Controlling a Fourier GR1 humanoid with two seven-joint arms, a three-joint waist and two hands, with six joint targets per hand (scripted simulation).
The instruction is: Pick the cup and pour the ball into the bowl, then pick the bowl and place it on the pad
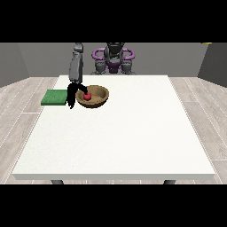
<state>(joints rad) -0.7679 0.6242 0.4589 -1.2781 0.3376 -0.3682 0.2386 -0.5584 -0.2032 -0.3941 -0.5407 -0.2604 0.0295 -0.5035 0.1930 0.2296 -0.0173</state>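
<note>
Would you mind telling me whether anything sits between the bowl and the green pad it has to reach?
Only the hand at the view's left, at the bowl's left rim, hangs between it and the pad. The red ball lies inside the bowl.

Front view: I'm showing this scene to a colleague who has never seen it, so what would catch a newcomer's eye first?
First the red ball, bright inside the brown wooden bowl at the table's far left part. Next the black hand at the view's left, hanging down at the bowl's left rim, with the green pad just beyond it at the white table's left edge. No cup is visible.
</note>
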